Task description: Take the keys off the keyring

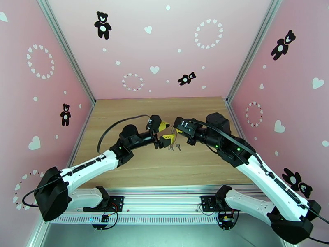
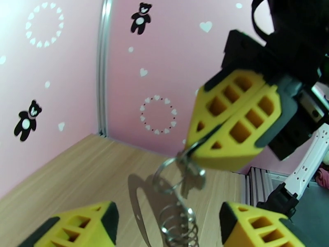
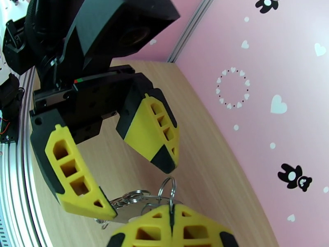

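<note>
You are working over a light wood-grain surface (image 1: 135,169) boxed in by pink walls (image 1: 164,58) printed with black teddy bears, white hearts and rings of small hearts. Silvery aluminium posts (image 1: 68,50) run up the back corners, and a ribbed aluminium rail (image 1: 164,202) carries both arm bases at the near edge.

Your right gripper (image 2: 191,152), yellow honeycomb fingers on a black body, has its jaws pressed together. They pinch the top wire loop of the keyring (image 2: 174,180), a small cluster of silvery metal rings with a coiled chain. The keyring hangs over the middle of the surface, its long axis close to vertical, the pinched loop uppermost and the coil pointing down. You cannot tell whether its lower end reaches the wood. A small dark grey key (image 2: 190,187) dangles, blurred, just under the loops, and a flat grey metal piece (image 2: 137,202) hangs beside them.

Your left gripper (image 3: 135,184) faces the right one with its jaws spread wide, one fingertip on each side of the hanging rings. You cannot tell whether the lower fingertip touches them.
</note>
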Motion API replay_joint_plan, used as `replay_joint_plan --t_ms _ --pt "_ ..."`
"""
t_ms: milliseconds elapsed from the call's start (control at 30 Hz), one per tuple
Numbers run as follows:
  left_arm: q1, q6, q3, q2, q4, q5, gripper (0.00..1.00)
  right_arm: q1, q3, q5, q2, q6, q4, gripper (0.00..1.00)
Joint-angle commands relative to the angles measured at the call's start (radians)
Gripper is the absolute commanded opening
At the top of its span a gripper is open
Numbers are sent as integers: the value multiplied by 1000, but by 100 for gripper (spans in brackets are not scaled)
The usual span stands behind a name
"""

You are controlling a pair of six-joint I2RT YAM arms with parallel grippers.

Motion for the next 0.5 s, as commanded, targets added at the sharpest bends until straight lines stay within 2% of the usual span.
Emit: replay_joint_plan --t_ms 0,100,233,333,467 --pt "-22 31 -28 -9 76 -112 72 3 61 17 14 44 -64 0" --pt "-36 45 -14 29 80 -96 73 5 72 4 23 55 -70 0" --pt "-40 48 7 76 100 -83 69 3 73 -3 30 60 -66 0" --pt "-41 49 16 103 123 -88 63 3 75 -10 35 62 -68 0" --pt "-41 52 13 121 158 -120 49 3 71 -13 35 54 -86 0"
